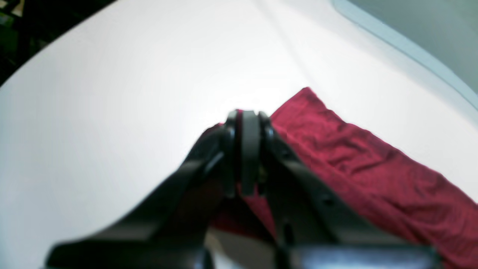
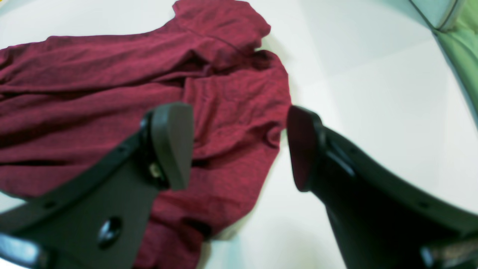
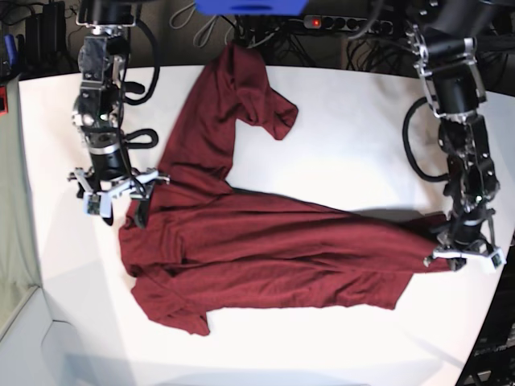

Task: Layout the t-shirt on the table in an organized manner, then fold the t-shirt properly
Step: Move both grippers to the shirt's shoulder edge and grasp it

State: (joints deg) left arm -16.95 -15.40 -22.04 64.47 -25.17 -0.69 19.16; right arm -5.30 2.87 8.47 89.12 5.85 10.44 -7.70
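Note:
The dark maroon t-shirt (image 3: 265, 257) lies rumpled across the white table (image 3: 354, 129), with one part reaching toward the back and a sleeve folded over. My left gripper (image 3: 460, 256) is at the shirt's right end, shut on a pinch of the fabric, which is drawn to a point there. In the left wrist view its closed jaws (image 1: 249, 119) hide the pinched edge, and the t-shirt (image 1: 373, 168) trails off to the right. My right gripper (image 3: 121, 215) stands open over the shirt's left edge. In the right wrist view the right gripper (image 2: 239, 147) has one finger above the t-shirt (image 2: 224, 93) and the other above bare table (image 2: 373, 93).
A power strip with cables (image 3: 346, 22) and a blue object (image 3: 249, 6) sit behind the table's back edge. A black cable loop (image 3: 412, 153) hangs from the left arm over the table. The table's rounded right edge (image 3: 503, 297) is close to the left gripper.

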